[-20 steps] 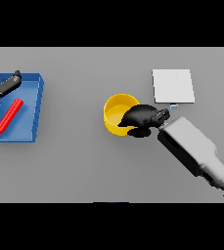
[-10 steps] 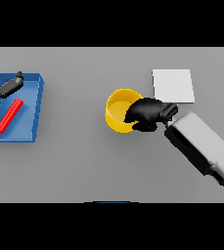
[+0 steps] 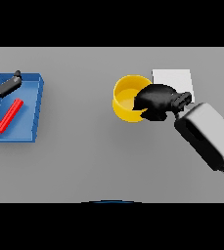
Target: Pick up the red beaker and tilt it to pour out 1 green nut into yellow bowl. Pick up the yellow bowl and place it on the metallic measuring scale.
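Observation:
The yellow bowl (image 3: 124,99) hangs slightly tilted right of the table's middle, my right hand (image 3: 156,100) curled over its right rim and holding it. The metallic measuring scale (image 3: 173,79), a pale square plate, lies just behind and to the right of the bowl, partly covered by my hand. A red beaker (image 3: 9,115) lies on its side inside the blue tray (image 3: 35,105) at the far left. My left hand (image 3: 2,87) hovers over the tray's back edge with straight fingers, holding nothing. No green nut shows in the bowl.
The blue tray takes up the table's left edge. My right forearm (image 3: 209,139) slants across the lower right of the table.
My right hand has carried the yellow bowl up and to the right, toward the scale. The left hand and the beaker have stayed in place.

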Controlling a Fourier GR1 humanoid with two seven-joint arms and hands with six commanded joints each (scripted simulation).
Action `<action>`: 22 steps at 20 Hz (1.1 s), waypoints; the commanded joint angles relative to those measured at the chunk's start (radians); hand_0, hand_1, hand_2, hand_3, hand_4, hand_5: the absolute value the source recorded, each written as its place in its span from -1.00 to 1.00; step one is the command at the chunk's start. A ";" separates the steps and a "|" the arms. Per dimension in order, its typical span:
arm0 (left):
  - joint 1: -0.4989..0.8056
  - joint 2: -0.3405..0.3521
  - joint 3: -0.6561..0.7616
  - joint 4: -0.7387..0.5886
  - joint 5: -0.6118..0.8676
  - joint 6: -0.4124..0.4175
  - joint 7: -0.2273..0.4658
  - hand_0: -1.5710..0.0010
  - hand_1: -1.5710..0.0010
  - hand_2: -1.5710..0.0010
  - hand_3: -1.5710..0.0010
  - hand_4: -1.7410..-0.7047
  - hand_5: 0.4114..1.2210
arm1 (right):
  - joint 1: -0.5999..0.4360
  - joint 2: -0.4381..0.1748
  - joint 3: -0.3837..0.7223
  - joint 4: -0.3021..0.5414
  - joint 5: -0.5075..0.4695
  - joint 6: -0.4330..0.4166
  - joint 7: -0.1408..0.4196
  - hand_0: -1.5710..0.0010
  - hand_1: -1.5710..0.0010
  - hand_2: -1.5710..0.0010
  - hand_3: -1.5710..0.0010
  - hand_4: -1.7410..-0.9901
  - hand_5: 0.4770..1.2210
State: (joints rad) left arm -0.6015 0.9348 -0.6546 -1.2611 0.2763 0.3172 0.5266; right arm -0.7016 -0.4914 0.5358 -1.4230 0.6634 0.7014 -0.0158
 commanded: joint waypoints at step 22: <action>-0.004 0.029 -0.002 -0.046 -0.002 0.009 0.083 1.00 1.00 1.00 1.00 0.78 -0.15 | -0.161 -0.086 -0.091 0.588 0.047 -0.301 -0.119 -1.00 -1.00 -1.00 -0.66 -0.95 1.00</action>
State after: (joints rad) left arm -0.6055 0.9632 -0.6562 -1.3070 0.2740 0.3258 0.6100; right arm -0.8624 -0.5780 0.4452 -0.8351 0.7101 0.3997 -0.1321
